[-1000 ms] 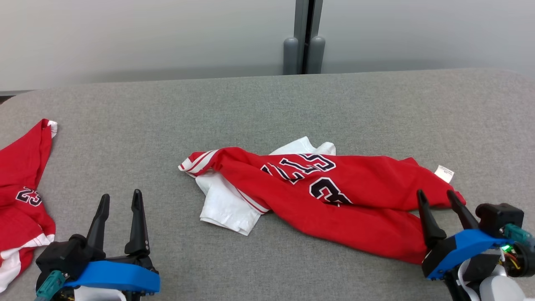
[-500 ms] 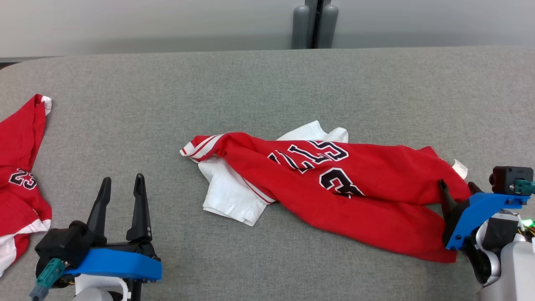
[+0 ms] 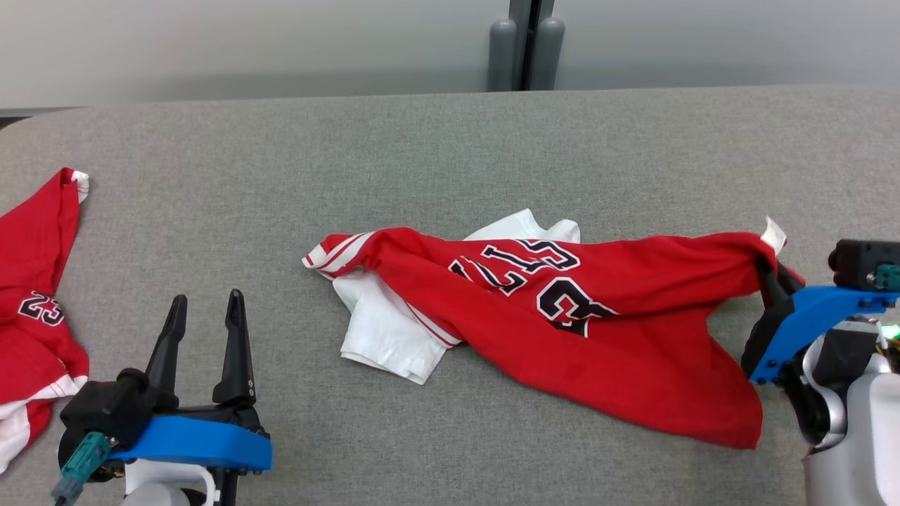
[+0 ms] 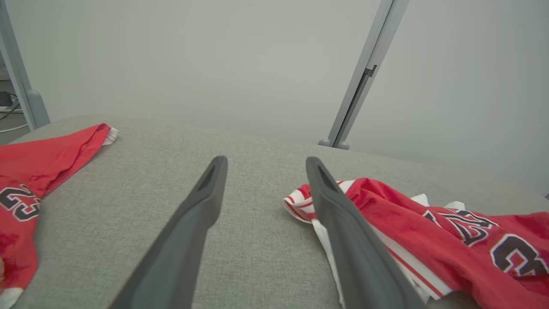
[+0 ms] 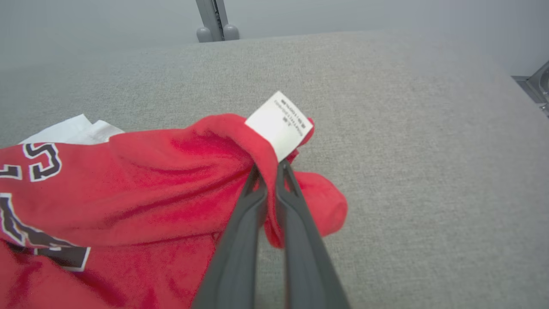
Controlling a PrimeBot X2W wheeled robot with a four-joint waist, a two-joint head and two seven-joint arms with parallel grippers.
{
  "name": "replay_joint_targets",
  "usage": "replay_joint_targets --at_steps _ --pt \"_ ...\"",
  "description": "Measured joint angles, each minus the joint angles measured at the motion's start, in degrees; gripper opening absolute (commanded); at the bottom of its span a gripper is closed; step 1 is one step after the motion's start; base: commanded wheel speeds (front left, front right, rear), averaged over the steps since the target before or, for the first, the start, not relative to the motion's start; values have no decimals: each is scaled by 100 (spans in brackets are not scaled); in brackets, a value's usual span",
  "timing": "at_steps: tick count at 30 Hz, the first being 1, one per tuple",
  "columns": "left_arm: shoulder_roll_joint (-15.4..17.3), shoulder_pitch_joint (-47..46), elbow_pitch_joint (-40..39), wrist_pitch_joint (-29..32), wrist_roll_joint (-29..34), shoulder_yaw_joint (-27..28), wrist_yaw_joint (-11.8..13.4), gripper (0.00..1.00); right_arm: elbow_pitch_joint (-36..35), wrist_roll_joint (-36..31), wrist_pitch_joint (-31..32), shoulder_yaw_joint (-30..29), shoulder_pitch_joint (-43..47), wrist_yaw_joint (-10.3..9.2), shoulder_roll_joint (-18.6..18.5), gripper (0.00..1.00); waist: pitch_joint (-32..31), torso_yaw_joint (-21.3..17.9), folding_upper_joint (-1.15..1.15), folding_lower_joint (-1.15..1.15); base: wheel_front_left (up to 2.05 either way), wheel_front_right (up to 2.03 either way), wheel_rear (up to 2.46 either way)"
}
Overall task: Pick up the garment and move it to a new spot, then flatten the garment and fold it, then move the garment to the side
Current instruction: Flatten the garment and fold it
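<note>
In the head view, a crumpled red basketball jersey [image 3: 598, 330], white-trimmed and dark-lettered, is seen stretched across the grey felt-covered table [image 3: 422, 161] from the centre toward 3 o'clock. There its corner, bearing a small white care label [image 3: 773, 234], is clamped by the right gripper [image 3: 771, 275]. The left gripper [image 3: 204, 309] is held at 7 o'clock with its fingers spread, well apart from the jersey. A second red jersey [image 3: 31, 295], numbered 23, is draped at 9 o'clock. In the left wrist view, the two dark fingers are seen parted above bare table, with the jersey's striped end at 4 o'clock. In the right wrist view, the fingers are pressed together on a fold of red cloth just below the label, at the centre.
</note>
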Motion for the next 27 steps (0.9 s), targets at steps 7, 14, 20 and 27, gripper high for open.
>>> replay_joint_targets --at_steps 7,14,20,27 --pt "0 98 -57 1 -1 -21 56 100 -1482 105 561 257 -82 0 -163 0 -231 -30 0 0 0 0 0" --pt "-8 -21 -154 7 44 -85 30 100 -1118 236 636 563 -884 1 -721 0 -41 149 0 0 0 0 0" --pt "-51 -215 -149 5 70 -162 -37 100 -145 286 229 678 -1734 1 -960 0 243 369 0 0 0 0 0" --pt "-196 -530 5 -8 142 -260 -166 100 1284 188 -624 636 -2576 1 -1088 100 592 758 0 0 0 0 0"
